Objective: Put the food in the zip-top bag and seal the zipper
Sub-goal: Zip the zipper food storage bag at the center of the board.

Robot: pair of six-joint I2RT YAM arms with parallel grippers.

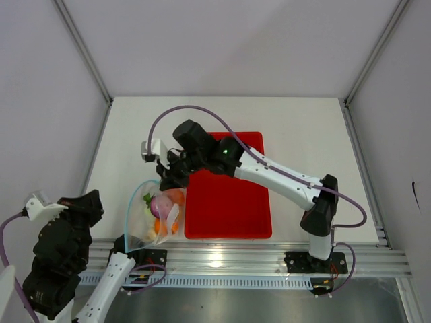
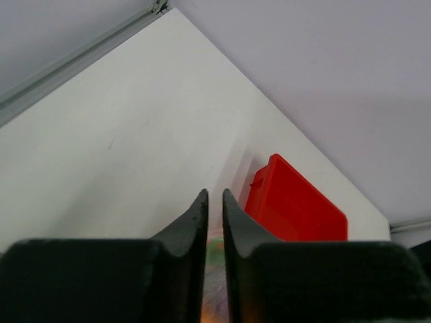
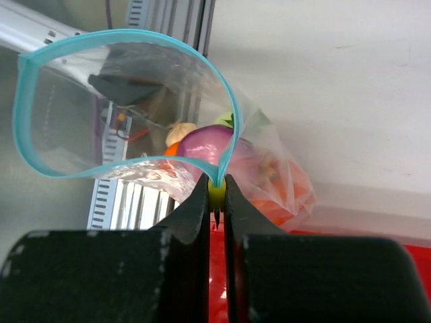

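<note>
The left claw [image 2: 214,195] shows only a narrow slit; whether it nips anything I cannot tell. Right of it, at the tabletop's [image 1: 310,128] near edge, lies the clear bag [image 1: 138,215], mouth gaping, with the food [image 1: 167,205] inside. The right claw [image 3: 215,180] pinches its blue zipper [image 3: 18,101], the red tray [image 1: 232,208] sits just beside the bag, and open tabletop lies beyond.

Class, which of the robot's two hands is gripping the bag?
The right hand: it pinches the blue zipper of the zip-top bag. The left hand, slightly parted, holds nothing.
</note>
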